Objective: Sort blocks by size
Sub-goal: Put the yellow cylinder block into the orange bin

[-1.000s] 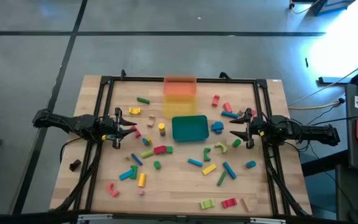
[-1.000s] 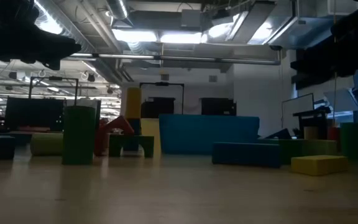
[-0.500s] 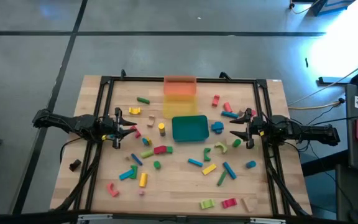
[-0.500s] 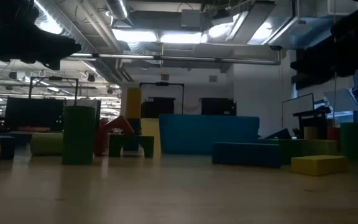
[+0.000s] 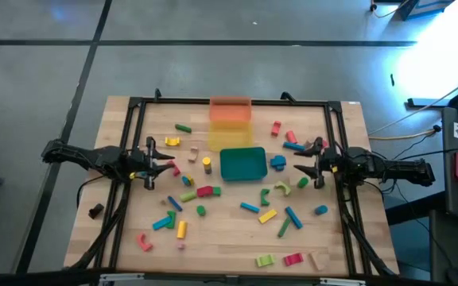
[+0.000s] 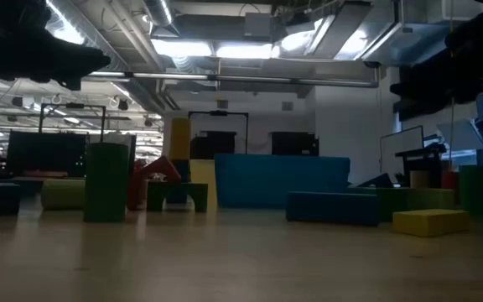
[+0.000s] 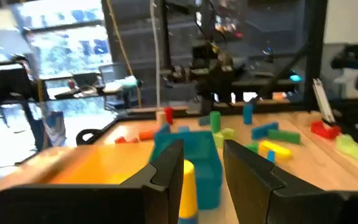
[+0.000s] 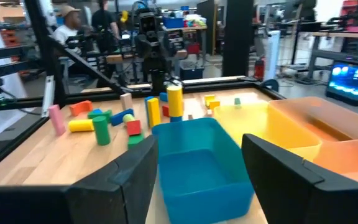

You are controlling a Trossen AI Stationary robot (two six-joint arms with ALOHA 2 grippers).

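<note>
High view | blocks (image 5: 206, 191) scattered around teal tray (image 5: 242, 164) | left gripper (image 5: 168, 165), right gripper (image 5: 299, 169): jaws parted, empty

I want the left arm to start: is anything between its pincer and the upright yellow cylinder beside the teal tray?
Nothing visible. The left pincer, open and empty, faces the yellow cylinder across bare wood; a small red block lies just off that line.

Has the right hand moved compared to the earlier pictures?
No. The right hand sits at the same spot beside the teal tray in the high view.
</note>
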